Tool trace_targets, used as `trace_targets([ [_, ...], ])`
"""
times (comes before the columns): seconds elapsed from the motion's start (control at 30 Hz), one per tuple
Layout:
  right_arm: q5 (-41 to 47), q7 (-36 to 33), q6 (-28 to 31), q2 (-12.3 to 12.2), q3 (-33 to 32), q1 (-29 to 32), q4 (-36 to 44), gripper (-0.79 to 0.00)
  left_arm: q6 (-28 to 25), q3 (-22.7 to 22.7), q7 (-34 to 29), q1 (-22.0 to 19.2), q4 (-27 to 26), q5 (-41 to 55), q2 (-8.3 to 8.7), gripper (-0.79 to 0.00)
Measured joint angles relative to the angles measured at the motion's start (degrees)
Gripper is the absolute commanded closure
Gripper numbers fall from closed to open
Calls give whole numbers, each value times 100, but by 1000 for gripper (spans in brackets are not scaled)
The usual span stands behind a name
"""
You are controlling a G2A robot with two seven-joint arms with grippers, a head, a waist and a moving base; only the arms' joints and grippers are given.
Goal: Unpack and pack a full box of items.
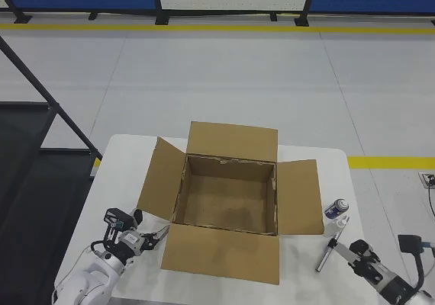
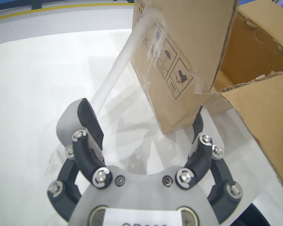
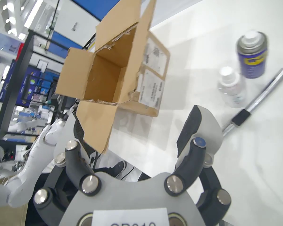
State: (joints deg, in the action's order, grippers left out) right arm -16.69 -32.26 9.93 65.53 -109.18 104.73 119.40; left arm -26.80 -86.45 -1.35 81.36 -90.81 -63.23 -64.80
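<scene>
An open cardboard box (image 1: 229,202) stands in the middle of the white table (image 1: 126,152), its four flaps spread out and its inside bare. My left gripper (image 1: 147,239) sits low at the box's near left corner, open, with nothing held. In the left wrist view that corner (image 2: 172,109) lies between the fingers (image 2: 90,121), and a white rod (image 2: 122,55) slants up from the table across the box's side. My right gripper (image 1: 352,250) is open near the table's front right, beside a silver and black pen-like tool (image 1: 326,258).
A blue spray can (image 1: 336,207) and a small white bottle (image 1: 342,223) stand right of the box; the right wrist view shows the can (image 3: 252,57), the bottle (image 3: 232,88) and the tool (image 3: 257,101). A black frame (image 1: 57,114) stands beyond the table's left edge.
</scene>
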Motion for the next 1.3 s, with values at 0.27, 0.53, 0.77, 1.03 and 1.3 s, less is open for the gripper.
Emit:
trace_targets([
  [0.27,-948,-537,-539,-86,-10,-355,-237,-785,-150,-791,414,778,-761,296,81,-785],
  [0.53,-764,-727,-742,-100,-65,-540,-398,-785,-366,-1724,497,1499,-1527,1123,127,-785],
  [0.77,59,-781,-92,-126,-115,-934,-443,-785,-499,-2117,250,1656,-1657,1803,144,-785],
  [1.03,1119,-2254,400,-304,202,-2469,-1594,-785,-542,-2178,362,1810,-1639,1916,125,-785],
  [1.3,682,-2409,66,-332,1299,-3801,-2408,-785,-537,-2227,484,1915,-1635,1968,103,-785],
])
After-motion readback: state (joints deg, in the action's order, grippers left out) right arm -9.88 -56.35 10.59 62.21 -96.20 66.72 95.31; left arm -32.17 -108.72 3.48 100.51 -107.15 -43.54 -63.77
